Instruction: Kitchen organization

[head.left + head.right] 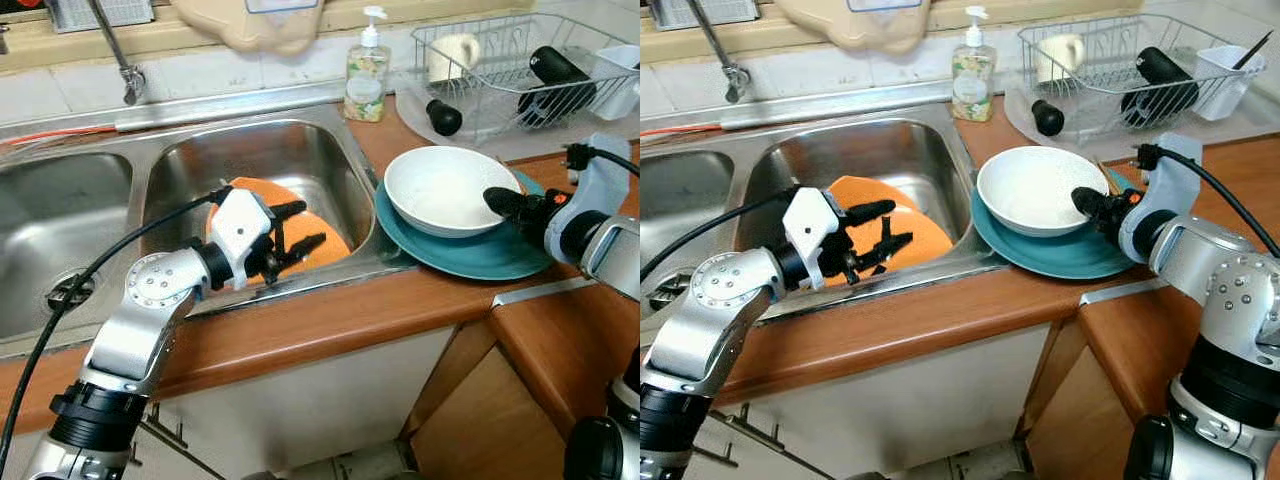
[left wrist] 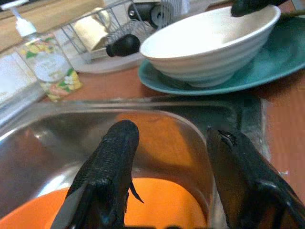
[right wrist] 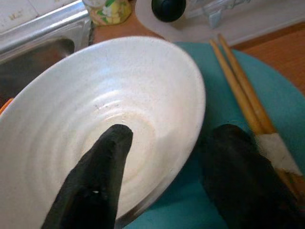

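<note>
**Two grippers at the sink: one over an orange plate, one straddling a white bowl's rim**

The left gripper (image 1: 292, 235) hangs above the right-hand sink basin (image 1: 300, 150), its two black fingers (image 2: 109, 167) spread apart and empty. Below them an orange plate (image 1: 325, 240) leans against the basin wall; the fingers are clear of it, and the arm hides much of the plate.

On the wooden worktop (image 1: 330, 320) beside the sink, a white bowl (image 1: 445, 190) sits on a teal plate (image 1: 470, 255). The right gripper (image 1: 500, 200) reaches the bowl's near rim. From the right wrist view, one finger (image 3: 97, 171) lies inside the bowl and the other outside, over the teal plate, with the rim between them; the fingers stand apart and are not clamped onto it. A pair of wooden chopsticks (image 3: 238, 81) lies on the teal plate, partly hidden behind the outer finger.

Behind them stand a soap dispenser (image 1: 367, 75) and a wire dish rack (image 1: 520, 65) holding a cream mug and dark items that are hard to identify. A second basin at the left is cut off by the frame edge.
</note>
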Motion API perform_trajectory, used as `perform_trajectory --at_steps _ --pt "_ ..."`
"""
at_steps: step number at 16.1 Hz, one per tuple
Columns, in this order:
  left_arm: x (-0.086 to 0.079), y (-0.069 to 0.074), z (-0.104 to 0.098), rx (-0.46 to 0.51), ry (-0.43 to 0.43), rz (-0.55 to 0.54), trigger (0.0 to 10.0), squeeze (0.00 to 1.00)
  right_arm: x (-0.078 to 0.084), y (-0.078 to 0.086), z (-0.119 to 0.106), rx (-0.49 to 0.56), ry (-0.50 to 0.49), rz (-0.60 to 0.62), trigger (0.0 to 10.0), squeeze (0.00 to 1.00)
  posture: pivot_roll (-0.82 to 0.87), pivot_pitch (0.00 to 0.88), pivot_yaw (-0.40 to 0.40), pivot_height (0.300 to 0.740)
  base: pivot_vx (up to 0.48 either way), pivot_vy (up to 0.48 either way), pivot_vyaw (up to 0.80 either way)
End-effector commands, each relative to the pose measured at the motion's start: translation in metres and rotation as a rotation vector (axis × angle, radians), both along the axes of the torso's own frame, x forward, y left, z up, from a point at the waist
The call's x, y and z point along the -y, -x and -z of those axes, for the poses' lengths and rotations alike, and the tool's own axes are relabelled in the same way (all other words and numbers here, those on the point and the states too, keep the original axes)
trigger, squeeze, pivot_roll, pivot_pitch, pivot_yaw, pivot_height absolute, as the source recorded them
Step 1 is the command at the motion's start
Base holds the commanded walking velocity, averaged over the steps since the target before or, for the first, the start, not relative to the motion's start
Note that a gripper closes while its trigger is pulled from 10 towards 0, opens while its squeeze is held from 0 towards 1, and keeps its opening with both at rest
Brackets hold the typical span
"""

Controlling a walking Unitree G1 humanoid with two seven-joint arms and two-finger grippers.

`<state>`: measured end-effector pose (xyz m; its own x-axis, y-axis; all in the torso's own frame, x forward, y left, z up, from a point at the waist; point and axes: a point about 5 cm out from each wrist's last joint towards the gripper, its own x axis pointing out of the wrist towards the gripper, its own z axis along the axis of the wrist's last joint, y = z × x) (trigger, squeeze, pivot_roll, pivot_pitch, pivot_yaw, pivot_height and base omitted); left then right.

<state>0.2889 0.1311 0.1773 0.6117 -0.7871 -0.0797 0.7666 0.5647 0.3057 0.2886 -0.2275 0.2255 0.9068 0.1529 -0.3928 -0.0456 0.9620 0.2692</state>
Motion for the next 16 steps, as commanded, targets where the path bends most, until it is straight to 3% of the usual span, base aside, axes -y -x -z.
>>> perform_trajectory --at_steps 1,16 --pt "0.0019 0.0034 0.0005 -0.015 -0.011 0.029 10.0 0.0 -0.0026 0.0005 -0.0022 -0.001 -0.018 -0.012 0.0 0.0 -0.21 0.0 0.057 0.74 0.0 0.0 0.0" --pt "0.0074 0.0056 0.0022 -0.02 -0.029 0.03 10.0 0.0 -0.0066 0.0035 -0.0002 -0.042 -0.043 -0.009 0.0 0.0 -0.21 0.0 0.057 0.74 0.0 0.0 0.0"
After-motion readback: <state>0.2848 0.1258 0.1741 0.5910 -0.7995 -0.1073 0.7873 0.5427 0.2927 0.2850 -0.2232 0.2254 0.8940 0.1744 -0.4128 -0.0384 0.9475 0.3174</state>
